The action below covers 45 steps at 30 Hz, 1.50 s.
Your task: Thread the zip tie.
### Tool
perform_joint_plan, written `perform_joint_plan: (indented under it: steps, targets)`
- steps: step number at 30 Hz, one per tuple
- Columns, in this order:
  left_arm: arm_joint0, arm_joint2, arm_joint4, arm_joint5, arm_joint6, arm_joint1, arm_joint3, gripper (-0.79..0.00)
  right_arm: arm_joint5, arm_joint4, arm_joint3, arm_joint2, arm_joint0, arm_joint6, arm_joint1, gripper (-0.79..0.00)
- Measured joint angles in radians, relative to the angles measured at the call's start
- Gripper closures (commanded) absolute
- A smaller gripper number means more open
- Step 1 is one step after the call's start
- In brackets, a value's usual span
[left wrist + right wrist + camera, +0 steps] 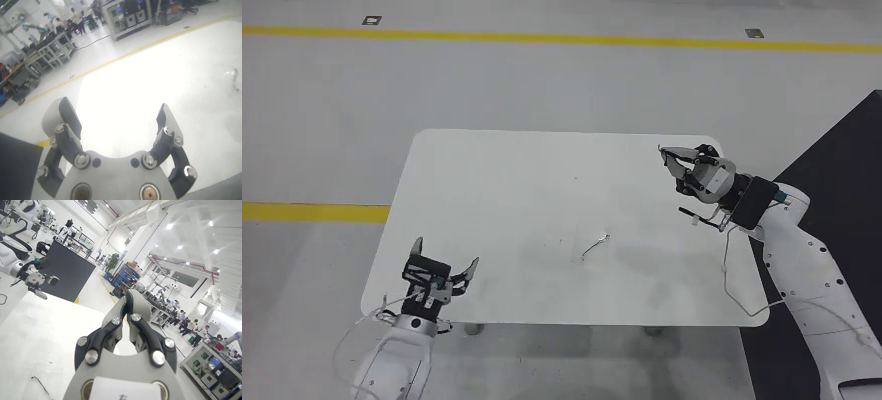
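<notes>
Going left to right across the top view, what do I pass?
Left end effector, open, at the table's near corner → zip tie lying loose on the table → right end effector, shut.

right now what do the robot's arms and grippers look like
The left arm and right arm have white shells with black wrist sections. The left gripper and right gripper match: grey metal base plate, black linkage bars with silver screws, pale grey fingers with black ribbed pads. A thin cable loops beside the right arm.
</notes>
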Motion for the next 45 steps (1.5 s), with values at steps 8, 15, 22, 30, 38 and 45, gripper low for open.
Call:
perform_joint_plan:
  steps: [8, 15, 22, 30, 38, 45]
  targets:
    - [-0.229, 0.267, 0.043, -0.168, -0.215, -0.031, 0.067, -0.785, 0.0, 0.0, 0.0, 0.0, 0.0, 0.0, 0.0, 0.0]
    - [-0.245, 0.281, 0.062, -0.174, -0.223, -0.033, 0.075, -0.785, 0.0, 0.0, 0.0, 0.0, 0.0, 0.0, 0.0, 0.0]
    - [-0.241, 0.28, 0.04, -0.194, -0.212, -0.033, 0.077, -0.785, 0.0, 0.0, 0.0, 0.0, 0.0, 0.0, 0.0, 0.0]
    - [-0.485, 0.433, -0.367, -0.339, -0.357, -0.083, 0.089, -0.785, 0.0, 0.0, 0.0, 0.0, 0.0, 0.0, 0.0, 0.0]
    - [-0.805, 0.64, -0.649, -0.142, -0.581, -0.19, 0.368, -0.785, 0.0, 0.0, 0.0, 0.0, 0.0, 0.0, 0.0, 0.0]
    - [-0.833, 0.651, -0.75, -0.157, -0.585, -0.2, 0.407, -0.785, 0.0, 0.0, 0.0, 0.0, 0.0, 0.0, 0.0, 0.0]
